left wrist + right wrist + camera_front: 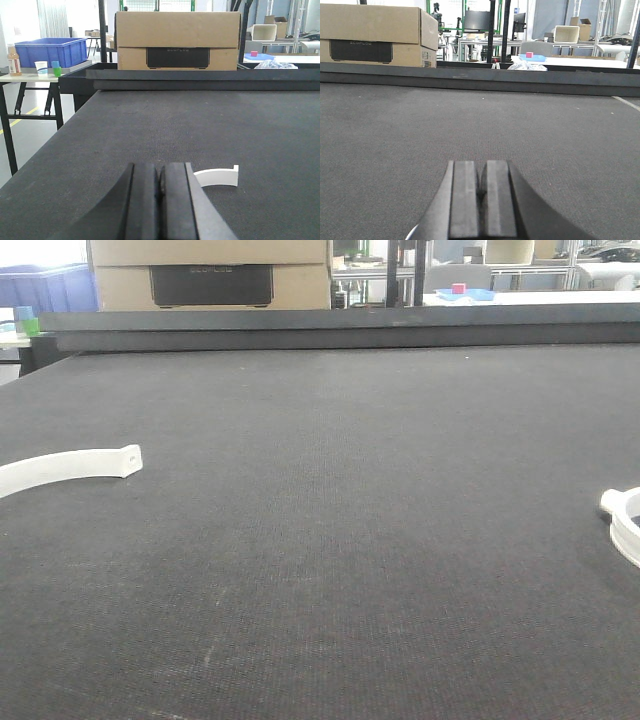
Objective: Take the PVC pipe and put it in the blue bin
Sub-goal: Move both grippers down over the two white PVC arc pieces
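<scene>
My left claw (160, 172) and right claw (481, 171) are pressed together empty, could mistake flat strip (70, 468) for PVC pipe (625, 525).

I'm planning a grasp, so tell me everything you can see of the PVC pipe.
The PVC pipe is white, apparently smooth plastic, round-bodied and curved, with a thicker collar at its visible end. It lies on the dark table at the front view's right edge, partly cut off. Nothing else touches the visible part.

Three low forward views sharing the table (330, 540)
</scene>
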You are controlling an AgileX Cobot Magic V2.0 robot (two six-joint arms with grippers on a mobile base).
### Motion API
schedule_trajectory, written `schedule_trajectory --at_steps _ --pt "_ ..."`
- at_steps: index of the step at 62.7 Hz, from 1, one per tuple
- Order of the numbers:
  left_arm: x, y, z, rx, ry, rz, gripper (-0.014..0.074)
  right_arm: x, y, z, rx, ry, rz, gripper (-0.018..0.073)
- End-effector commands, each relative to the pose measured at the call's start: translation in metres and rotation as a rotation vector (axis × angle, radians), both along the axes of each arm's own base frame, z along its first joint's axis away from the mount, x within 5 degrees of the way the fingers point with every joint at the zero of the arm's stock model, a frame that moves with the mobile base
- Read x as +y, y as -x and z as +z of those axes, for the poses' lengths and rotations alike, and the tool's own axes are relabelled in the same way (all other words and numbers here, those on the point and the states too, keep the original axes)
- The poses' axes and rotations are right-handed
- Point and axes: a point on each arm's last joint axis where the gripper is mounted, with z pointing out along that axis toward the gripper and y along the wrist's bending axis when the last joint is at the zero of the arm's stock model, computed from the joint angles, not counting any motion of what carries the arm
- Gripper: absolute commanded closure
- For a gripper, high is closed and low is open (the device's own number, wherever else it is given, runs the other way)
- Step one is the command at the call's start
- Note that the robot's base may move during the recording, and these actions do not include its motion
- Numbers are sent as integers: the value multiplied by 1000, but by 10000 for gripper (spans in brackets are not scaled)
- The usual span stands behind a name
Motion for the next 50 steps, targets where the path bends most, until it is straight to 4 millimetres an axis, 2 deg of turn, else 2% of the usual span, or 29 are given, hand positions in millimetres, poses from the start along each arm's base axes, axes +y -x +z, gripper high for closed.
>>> schedule_trajectory --at_steps 1,50 --pt "0 1 3 -25 -6 -1 707 0 1 3 -22 7 -1 727" --pt "0 1 4 -33 -9 -1 707 0 1 3 -22 7 -1 727"
